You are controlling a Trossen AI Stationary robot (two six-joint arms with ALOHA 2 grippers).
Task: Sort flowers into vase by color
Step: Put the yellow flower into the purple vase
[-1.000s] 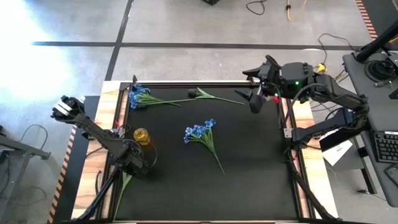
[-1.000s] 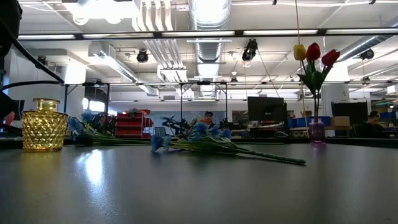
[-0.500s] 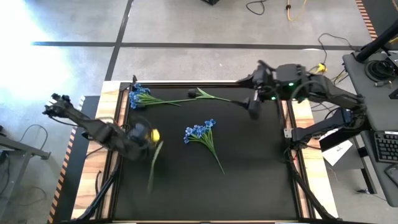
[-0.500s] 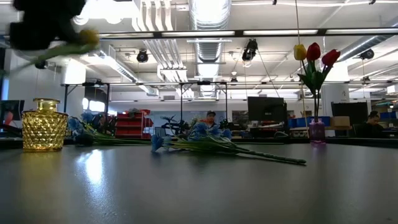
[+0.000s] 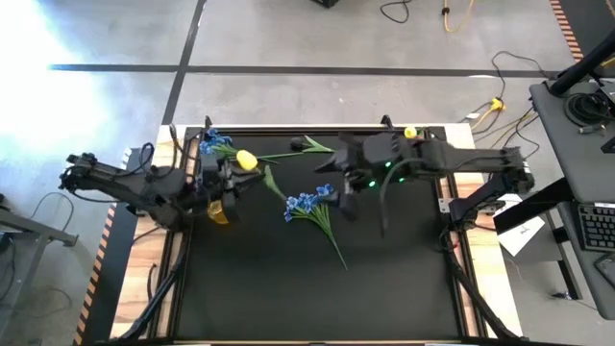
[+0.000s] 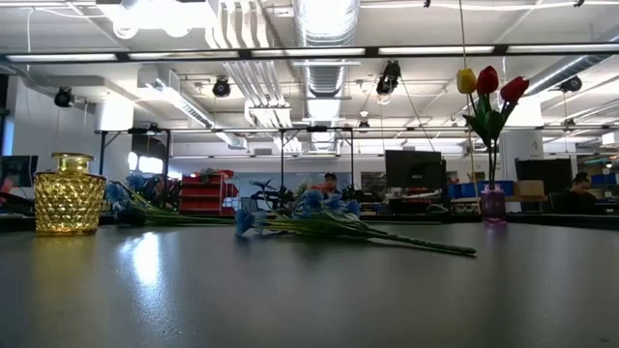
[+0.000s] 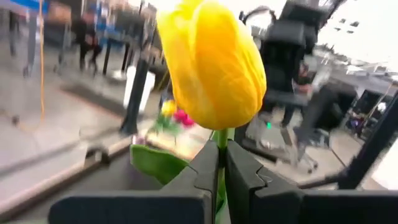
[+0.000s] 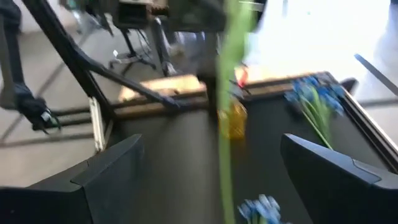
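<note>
High view: left arm's fingers (image 5: 233,177) clamped on yellow tulip (image 5: 247,160), level, inward.

I note a black table mat (image 6: 309,290) with a smooth, semi-gloss sheen and a bare light wood frame (image 5: 169,154). The amber vase (image 6: 69,194) looks like faceted glass, glossy. Between my left gripper (image 7: 221,163) jaws, the yellow tulip (image 7: 213,62) reads as smooth, waxy plastic; the fingers (image 7: 245,180) are matt dark plastic.
</note>
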